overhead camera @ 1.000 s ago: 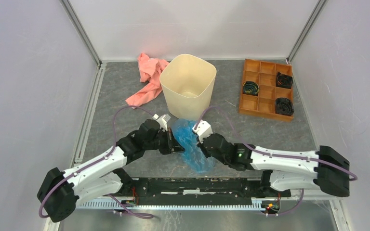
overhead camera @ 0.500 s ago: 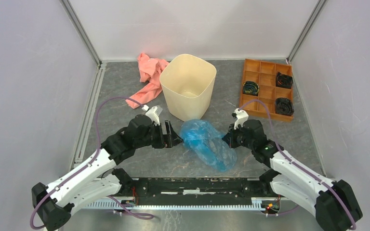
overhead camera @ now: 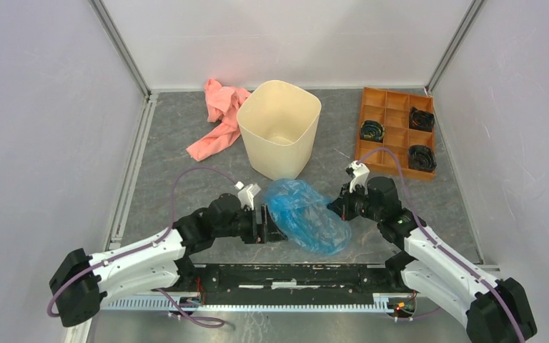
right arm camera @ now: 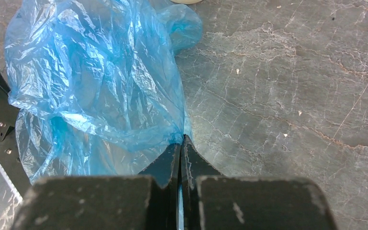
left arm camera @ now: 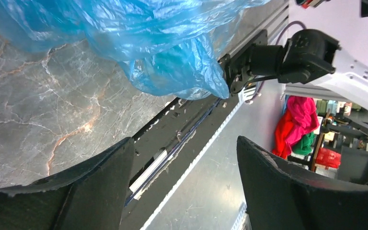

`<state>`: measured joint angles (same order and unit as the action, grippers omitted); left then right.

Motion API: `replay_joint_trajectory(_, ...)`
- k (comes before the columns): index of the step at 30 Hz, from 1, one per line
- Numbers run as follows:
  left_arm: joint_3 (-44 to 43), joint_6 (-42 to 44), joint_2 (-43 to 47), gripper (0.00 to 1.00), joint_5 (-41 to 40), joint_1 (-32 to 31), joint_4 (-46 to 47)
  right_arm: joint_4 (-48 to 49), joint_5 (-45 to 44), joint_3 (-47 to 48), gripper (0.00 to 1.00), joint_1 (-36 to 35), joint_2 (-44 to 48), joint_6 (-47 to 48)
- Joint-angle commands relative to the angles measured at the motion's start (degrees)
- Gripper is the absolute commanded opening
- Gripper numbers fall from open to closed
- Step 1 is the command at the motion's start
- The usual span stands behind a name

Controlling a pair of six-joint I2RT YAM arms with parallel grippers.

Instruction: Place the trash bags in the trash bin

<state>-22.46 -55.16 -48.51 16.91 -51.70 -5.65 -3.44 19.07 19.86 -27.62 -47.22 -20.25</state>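
Note:
The crumpled blue trash bag (overhead camera: 306,214) lies on the grey table just in front of the cream trash bin (overhead camera: 275,153), which stands upright. My right gripper (overhead camera: 336,207) is at the bag's right edge; in the right wrist view its tips (right arm camera: 181,139) are shut on a pinch of the blue film (right arm camera: 96,81). My left gripper (overhead camera: 268,223) sits at the bag's left side, turned on its side. In the left wrist view the gripper (left arm camera: 184,140) is open with nothing in it, and the bag (left arm camera: 148,33) is above and beyond its fingers.
A pink cloth (overhead camera: 220,118) lies left of the bin. An orange compartment tray (overhead camera: 384,153) with black coiled items stands at the back right. The table's near edge and metal rail (left arm camera: 191,143) run just below the bag.
My left gripper let go of the bag and opened, then came back low to its left side. My right gripper stayed shut on the bag and dragged it to the right.

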Motion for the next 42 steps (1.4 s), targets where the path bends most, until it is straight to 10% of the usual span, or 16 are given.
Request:
replay_joint_trajectory(1,-1.93,-3.14,-1.99,0.83,-5.08,-2.52,2.55,0.97,-0.30,1.97,0.00,0.12,1.07,2.19)
replay_joint_trajectory(10,-8.92,4.97,1.72,0.71,-12.19,5.16,-10.68,-3.07,-7.68,2.15,0.00,3.58,1.22,2.01)
replay_joint_trajectory(27,-9.74,5.71,-17.41,0.84,1.74,6.17,9.69,1.18,2.44,0.89,0.00,11.86,-5.01,4.62)
replay_joint_trajectory(38,-23.41,18.26,-20.07,0.03,-9.48,7.93,-6.43,-11.62,4.93,7.73,0.00,11.72,1.95,13.43)
replay_joint_trajectory(42,-31.94,24.36,-11.72,0.02,-11.93,7.93,-22.36,-15.39,13.21,12.83,0.01,10.27,4.25,15.27)
